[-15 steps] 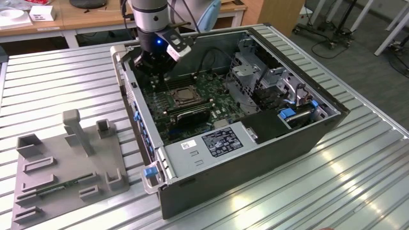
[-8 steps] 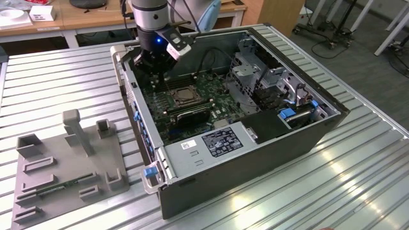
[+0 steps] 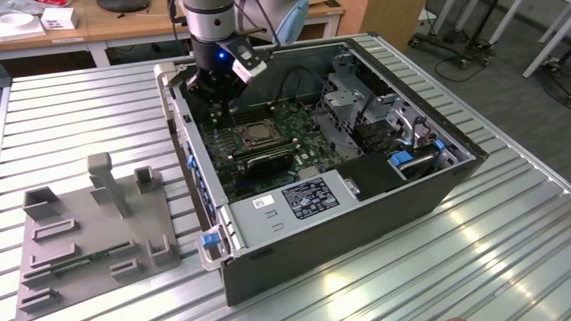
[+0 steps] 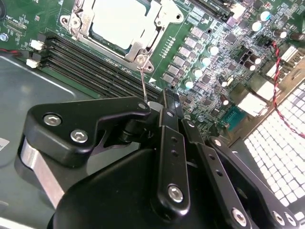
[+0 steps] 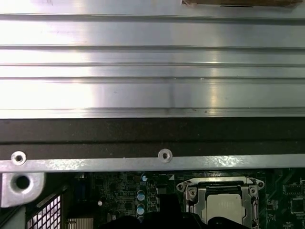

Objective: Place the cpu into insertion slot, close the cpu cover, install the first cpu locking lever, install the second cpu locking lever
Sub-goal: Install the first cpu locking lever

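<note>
Silvery-tan, flat and square, the cpu (image 4: 119, 21) lies seated inside the insertion slot (image 4: 75, 20), a square socket with a silvery metal rim on the green motherboard. The cpu cover (image 4: 136, 47), a thin silvery metal frame with a cut-out middle, lies flat on the slot around the chip.

A thin silvery wire locking lever (image 4: 143, 78) rises from the slot's corner screw and slants away from the slot to my black linkage gripper (image 4: 153, 104). My fingertips are closed together on the lever's free end.

Surroundings, referenced to the insertion slot:
- Long narrow black memory slots (image 4: 90, 64) run just beside the slot. The lever crosses above them, and my fingers hang over their far edge.
- A row of small silver cylindrical capacitors (image 4: 200, 62) stands near the slot on another side.
- A red-and-black twisted cable (image 4: 276, 71) loops further out, above a white perforated grille (image 4: 281, 138).
- The dark open computer case (image 3: 357, 221) encloses the slot. In the exterior view my arm comes down just inside the case wall.
- A silver labelled power supply box (image 3: 295, 200) sits inside the case, near the slot.
- A grey moulded parts fixture (image 3: 98, 227) rests well apart from the slot, outside the case on the ribbed aluminium table (image 3: 89, 114).
</note>
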Tool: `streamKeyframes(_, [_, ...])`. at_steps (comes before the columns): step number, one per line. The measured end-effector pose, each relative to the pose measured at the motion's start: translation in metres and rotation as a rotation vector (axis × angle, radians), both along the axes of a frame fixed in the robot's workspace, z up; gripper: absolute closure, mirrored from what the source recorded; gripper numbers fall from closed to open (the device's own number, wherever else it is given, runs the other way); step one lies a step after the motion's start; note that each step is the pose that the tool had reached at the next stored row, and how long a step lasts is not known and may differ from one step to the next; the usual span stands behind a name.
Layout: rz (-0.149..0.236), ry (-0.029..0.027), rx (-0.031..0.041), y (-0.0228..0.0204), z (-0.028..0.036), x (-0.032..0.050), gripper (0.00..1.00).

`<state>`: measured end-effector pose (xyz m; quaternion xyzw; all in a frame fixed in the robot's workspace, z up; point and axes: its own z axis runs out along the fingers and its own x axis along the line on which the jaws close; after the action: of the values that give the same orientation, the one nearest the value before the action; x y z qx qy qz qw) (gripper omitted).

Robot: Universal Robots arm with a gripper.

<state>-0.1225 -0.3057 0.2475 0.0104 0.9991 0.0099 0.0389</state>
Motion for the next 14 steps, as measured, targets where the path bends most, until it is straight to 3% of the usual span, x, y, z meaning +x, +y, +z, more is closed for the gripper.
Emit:
streamKeyframes(8, [-0.001,0.0001,0.0032,0.0000,0.0023,0.0000,0.89])
streamKeyframes(14, [-0.001,-0.0001,0.0346,0.0000,0.0022,0.0000,0.89])
